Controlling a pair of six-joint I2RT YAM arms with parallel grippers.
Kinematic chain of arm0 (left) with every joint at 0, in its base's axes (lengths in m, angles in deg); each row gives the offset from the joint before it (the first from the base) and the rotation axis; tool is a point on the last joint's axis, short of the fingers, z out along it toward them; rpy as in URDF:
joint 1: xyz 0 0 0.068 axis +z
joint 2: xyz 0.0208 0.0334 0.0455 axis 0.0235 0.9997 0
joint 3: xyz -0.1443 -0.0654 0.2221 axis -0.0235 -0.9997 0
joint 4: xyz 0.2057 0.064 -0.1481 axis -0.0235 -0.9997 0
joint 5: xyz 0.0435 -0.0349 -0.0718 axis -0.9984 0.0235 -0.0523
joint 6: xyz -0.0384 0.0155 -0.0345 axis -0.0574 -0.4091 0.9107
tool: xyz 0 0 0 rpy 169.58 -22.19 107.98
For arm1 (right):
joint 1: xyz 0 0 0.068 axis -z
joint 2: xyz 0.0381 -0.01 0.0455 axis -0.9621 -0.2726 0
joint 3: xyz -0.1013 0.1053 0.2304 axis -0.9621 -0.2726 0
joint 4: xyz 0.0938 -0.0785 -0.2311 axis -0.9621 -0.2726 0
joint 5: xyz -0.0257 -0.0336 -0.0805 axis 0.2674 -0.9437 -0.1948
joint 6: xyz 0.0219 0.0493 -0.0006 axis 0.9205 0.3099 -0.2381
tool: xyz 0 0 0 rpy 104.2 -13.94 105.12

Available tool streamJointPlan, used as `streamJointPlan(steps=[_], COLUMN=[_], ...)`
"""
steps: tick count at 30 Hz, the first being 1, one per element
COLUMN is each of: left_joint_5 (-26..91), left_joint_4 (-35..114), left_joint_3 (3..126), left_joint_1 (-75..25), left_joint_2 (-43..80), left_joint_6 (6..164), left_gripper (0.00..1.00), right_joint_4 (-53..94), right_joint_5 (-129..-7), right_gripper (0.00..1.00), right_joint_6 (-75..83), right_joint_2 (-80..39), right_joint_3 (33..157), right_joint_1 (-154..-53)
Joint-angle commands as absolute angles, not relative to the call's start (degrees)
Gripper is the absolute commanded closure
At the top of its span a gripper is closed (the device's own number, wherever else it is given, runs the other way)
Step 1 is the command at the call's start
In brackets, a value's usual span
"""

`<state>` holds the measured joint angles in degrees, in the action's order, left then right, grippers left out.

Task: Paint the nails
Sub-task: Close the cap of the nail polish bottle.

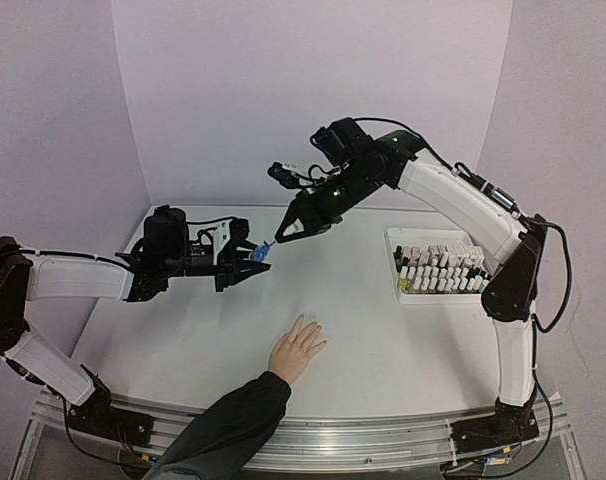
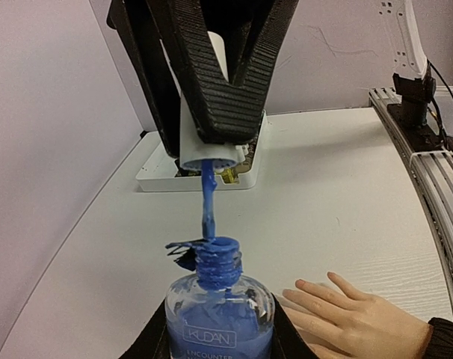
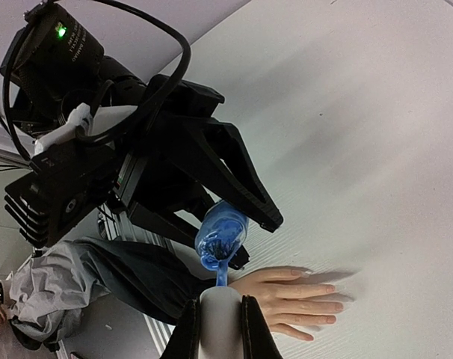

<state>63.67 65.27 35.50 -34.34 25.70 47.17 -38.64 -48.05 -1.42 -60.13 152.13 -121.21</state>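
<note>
Item: blue polish bottle (image 2: 219, 318). Front label, white print on blue. A boxed brand word reads "KUDAN", the middle letters uncertain. Beneath it stands "ENCOUNTER". The label is cut off at the lower edge of the left wrist view.
Item: rack of small bottles (image 1: 433, 297), right edge of the tabletop. Markings too small to read.

A white table (image 1: 383, 340) stands before pale lilac walls (image 1: 283, 100), with a metal rail (image 1: 383, 432) along its near edge. Above the table an open bottle (image 2: 219, 314) of blue polish, labelled KUDAN, has its neck smeared blue. A white cap (image 2: 208, 159) hangs just over it, its blue brush (image 2: 208, 198) reaching down to the neck. On the table's right side a white tray (image 1: 438, 297) holds rows of small bottles (image 1: 438, 268).
</note>
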Motion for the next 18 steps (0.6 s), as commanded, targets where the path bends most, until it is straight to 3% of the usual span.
streamJointPlan(steps=[1,18], left_joint_5=[64.7,62.4], left_joint_4=[65.8,66.8], left_joint_3=[38.1,37.5], left_joint_1=[-35.0,-35.1], left_joint_2=[26.0,26.0], left_joint_6=[44.6,44.2], left_gripper=[1.00,1.00], right_joint_4=[-38.9,-39.8], right_joint_5=[-46.4,-49.9], right_gripper=[1.00,1.00], right_joint_6=[-1.2,-1.6], right_joint_2=[-62.0,-59.7], right_joint_3=[155.2,155.0], right_joint_1=[-121.7,-121.8])
